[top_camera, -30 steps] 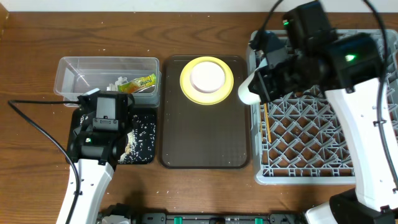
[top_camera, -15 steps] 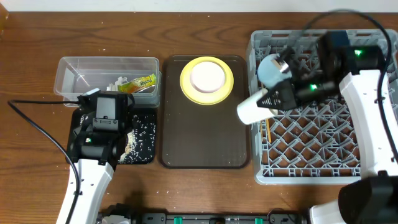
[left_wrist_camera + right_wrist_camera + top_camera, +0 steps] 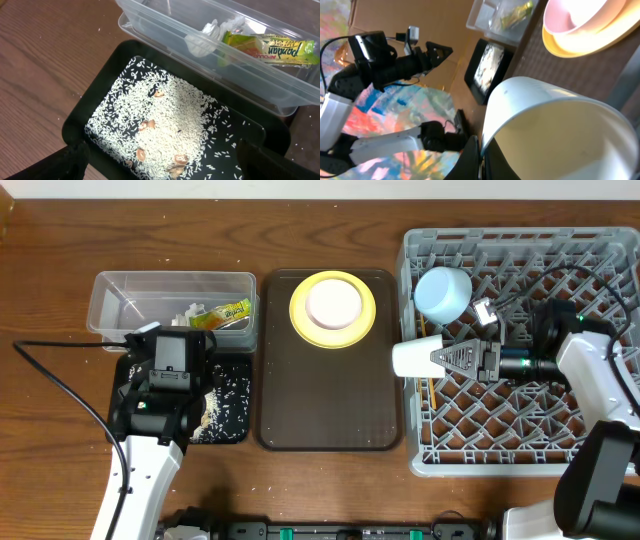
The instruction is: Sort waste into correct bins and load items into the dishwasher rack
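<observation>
Overhead, rack-loading step judged in hand: small white cup (image 3: 415,357) is pinched by its rim between right gripper (image 3: 441,358) jaws, sideways above the dishwasher rack (image 3: 490,464) edge beneath them; lowering among pegs is called for; left gripper (image 3: 160,167) jaws are spread.

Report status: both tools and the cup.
Right tool shut on white cup, sideways at rack edge. Left tool open over black tray. Blue bowl racked nearby.
</observation>
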